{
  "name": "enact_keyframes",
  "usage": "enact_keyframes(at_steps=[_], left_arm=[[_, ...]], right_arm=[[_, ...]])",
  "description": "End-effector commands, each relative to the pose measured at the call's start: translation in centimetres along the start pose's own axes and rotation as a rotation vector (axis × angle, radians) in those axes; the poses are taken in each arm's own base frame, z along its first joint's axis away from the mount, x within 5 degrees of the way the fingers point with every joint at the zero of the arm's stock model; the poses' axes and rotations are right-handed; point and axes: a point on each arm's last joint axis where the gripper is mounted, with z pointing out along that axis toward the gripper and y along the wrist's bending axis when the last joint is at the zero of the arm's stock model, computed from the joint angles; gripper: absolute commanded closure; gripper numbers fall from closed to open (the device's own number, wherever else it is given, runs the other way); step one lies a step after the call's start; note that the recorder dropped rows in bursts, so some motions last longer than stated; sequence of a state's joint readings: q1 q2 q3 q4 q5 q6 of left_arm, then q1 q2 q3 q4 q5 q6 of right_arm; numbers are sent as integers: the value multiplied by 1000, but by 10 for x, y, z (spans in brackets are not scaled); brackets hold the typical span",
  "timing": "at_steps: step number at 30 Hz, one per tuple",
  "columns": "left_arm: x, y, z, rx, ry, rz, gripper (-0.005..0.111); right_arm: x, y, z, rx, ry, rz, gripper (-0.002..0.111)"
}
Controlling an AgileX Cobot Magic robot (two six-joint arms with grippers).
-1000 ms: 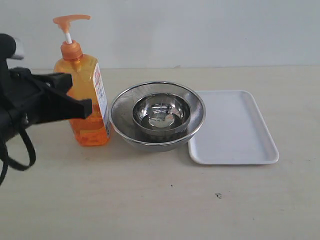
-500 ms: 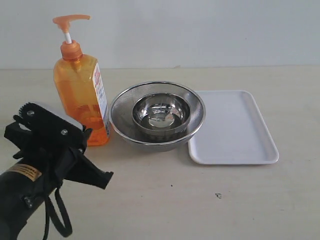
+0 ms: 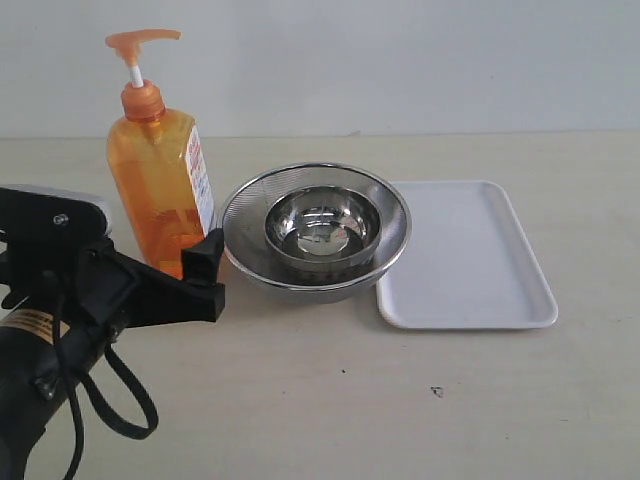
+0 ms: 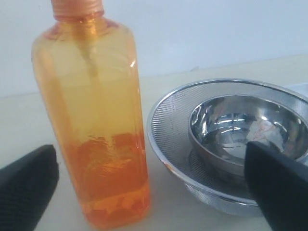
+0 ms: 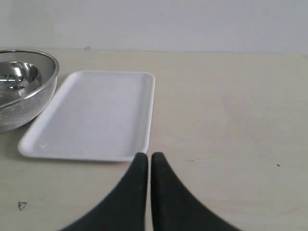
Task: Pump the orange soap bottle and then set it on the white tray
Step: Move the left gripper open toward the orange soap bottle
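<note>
Now the left claw (image 4: 150, 155), spread wide and empty, faces the orange soap bottle (image 3: 160, 190) on the counter (image 3: 330, 400); better to close squarely on its flat sides. Right claw (image 5: 148, 161) is pressed together, empty.

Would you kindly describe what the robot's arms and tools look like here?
The left arm is black, with a silver-grey plate, a yellow label and a looping black cable. The left tool has black, blocky fingers. The right tool shows two black fingers tapering to points; its arm is out of view.
</note>
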State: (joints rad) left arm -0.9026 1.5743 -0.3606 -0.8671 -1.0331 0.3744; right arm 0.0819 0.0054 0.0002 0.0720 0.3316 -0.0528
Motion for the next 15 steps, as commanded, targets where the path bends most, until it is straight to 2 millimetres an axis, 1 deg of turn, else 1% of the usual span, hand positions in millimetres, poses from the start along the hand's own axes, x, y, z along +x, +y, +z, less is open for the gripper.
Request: enact_keyframes(at_steps=[1,5,8,12,15], left_arm=[[-6,-5,-1,49,-46,-5,-3],[-9,-5,-1,44,-87,-7,-3],[-12,1,-1,-16,-131,-82,-3],[-10,12,3,-107,-142,-169,-3],[-6,16,8,-117,-133,-156,-3]], right_arm=[[-1,0,0,4,-15,-6,108],[-1,0,0,4,-15,-6,108],[-1,0,0,4,-15,-6,108],[-1,0,0,4,-15,-6,108],[-1,0,0,4,-15,-6,108]])
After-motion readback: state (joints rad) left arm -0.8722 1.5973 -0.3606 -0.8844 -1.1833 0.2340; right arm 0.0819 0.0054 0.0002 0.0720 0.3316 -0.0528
